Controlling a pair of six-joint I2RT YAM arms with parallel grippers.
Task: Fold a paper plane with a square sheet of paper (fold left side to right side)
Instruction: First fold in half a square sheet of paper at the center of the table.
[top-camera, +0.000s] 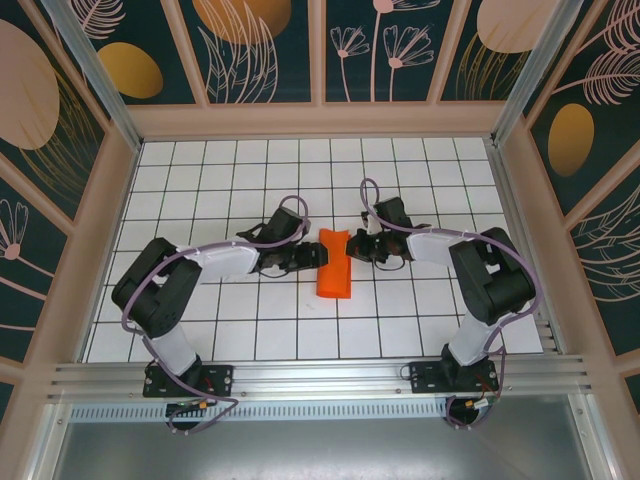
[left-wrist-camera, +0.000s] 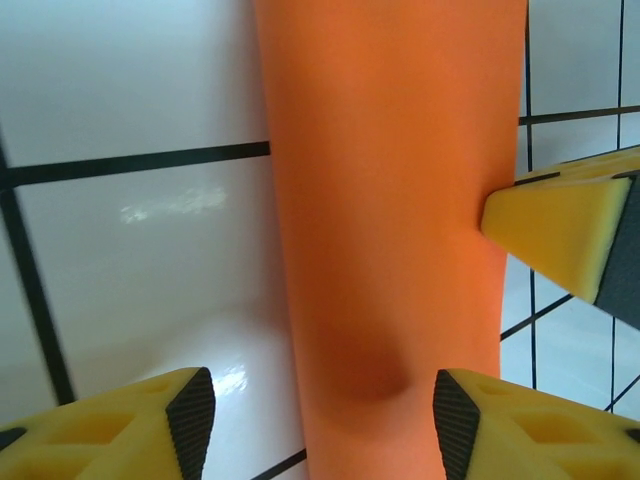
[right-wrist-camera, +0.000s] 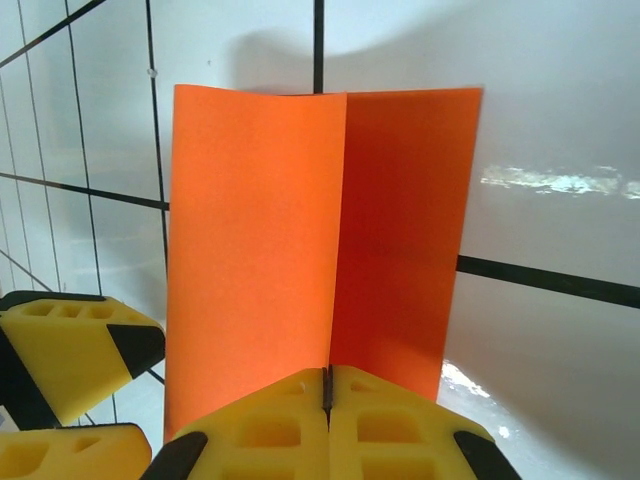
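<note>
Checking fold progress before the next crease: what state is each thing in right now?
Square sheet of paper: folded over in a loose bend, halves not pressed flat.
Left claw: open, over the sheet.
Right claw: shut on the sheet's folded-over edge.

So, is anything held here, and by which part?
The right gripper pinches the orange paper at its folded-over free edge, near one end; the left gripper stands open.

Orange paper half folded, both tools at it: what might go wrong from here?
1. The right tool is shut on the folded-over free edge of the square sheet of paper; pulling from there may tear it or skew the fold.
2. The left tool stands open astride the sheet; closing there might crumple the paper instead of flattening it.
</note>
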